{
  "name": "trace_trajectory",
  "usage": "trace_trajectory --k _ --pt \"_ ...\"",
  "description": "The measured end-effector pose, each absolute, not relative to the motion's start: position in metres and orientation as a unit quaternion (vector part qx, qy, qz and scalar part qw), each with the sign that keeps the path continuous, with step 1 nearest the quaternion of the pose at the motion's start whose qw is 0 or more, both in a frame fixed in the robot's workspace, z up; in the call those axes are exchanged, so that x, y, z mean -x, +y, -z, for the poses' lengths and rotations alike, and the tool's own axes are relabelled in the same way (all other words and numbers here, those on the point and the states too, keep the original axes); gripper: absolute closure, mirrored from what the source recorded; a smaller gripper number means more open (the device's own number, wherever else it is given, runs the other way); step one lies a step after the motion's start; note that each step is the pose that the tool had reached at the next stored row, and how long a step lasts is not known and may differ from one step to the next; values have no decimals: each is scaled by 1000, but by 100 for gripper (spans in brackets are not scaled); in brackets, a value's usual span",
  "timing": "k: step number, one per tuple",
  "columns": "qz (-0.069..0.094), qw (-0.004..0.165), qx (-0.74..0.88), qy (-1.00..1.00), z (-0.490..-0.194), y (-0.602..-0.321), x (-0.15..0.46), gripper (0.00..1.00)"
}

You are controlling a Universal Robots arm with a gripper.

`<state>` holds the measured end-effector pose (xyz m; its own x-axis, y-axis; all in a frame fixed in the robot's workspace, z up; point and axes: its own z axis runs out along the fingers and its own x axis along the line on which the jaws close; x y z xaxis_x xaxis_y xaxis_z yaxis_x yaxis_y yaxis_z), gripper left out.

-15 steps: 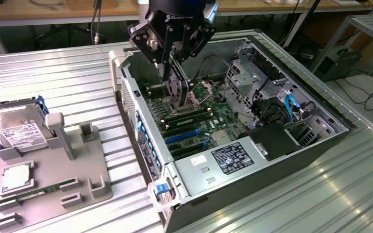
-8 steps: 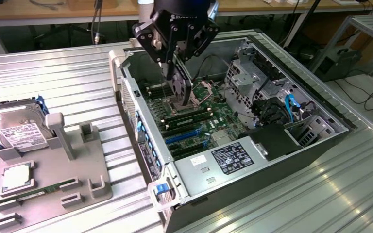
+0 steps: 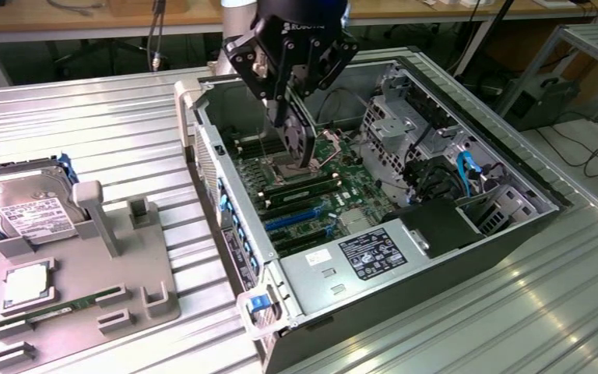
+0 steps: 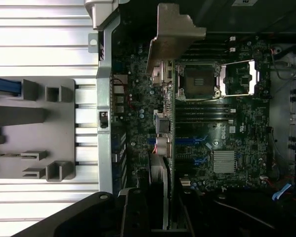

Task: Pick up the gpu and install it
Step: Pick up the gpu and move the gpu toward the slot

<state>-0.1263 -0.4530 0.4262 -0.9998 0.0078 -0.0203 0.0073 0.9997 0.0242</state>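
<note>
You are holding the gpu [image 3: 299, 140] upright, the gripper [image 3: 286, 97] pinching its upper edge, hanging over the motherboard [image 3: 351, 187] inside the case [image 3: 403, 312]. Judging it light, stiff, fragile: edges only, not components.
</note>
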Motion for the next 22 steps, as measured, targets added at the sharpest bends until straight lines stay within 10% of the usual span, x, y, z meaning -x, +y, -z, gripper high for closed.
trace_trajectory --k 22 --pt "-12 10 -4 1000 -425 -453 70 73"
